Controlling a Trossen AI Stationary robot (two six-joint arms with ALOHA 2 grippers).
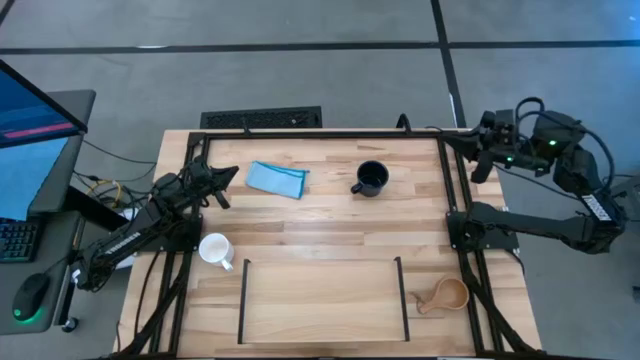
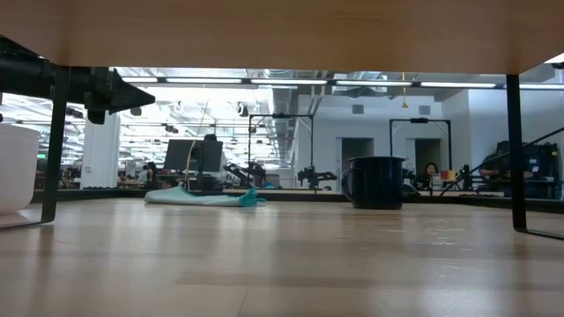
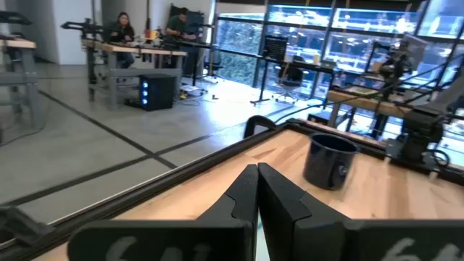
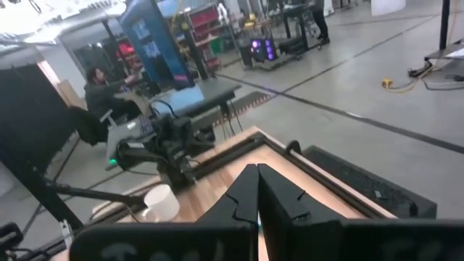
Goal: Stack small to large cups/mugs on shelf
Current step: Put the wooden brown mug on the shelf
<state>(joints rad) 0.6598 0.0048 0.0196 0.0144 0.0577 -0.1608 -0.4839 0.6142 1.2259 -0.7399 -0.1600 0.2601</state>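
The white mug (image 1: 214, 248) stands upright on the table at the left, just outside the shelf's left rail; it also shows in the low view (image 2: 16, 169) and the right wrist view (image 4: 161, 202). The dark navy mug (image 1: 371, 178) stands upright at the far middle, also in the left wrist view (image 3: 330, 161). The tan wooden cup (image 1: 447, 295) lies by the shelf's right rail. The shelf (image 1: 322, 300) sits at the near middle. My left gripper (image 1: 228, 177) is shut and empty above the far left. My right gripper (image 1: 481, 150) is shut and empty above the table's far right corner.
A folded light-blue cloth (image 1: 277, 178) lies between my left gripper and the navy mug. The black frame (image 1: 320, 133) runs around the tabletop. A monitor (image 1: 30, 120) stands off the left edge. People sit at desks in the room beyond.
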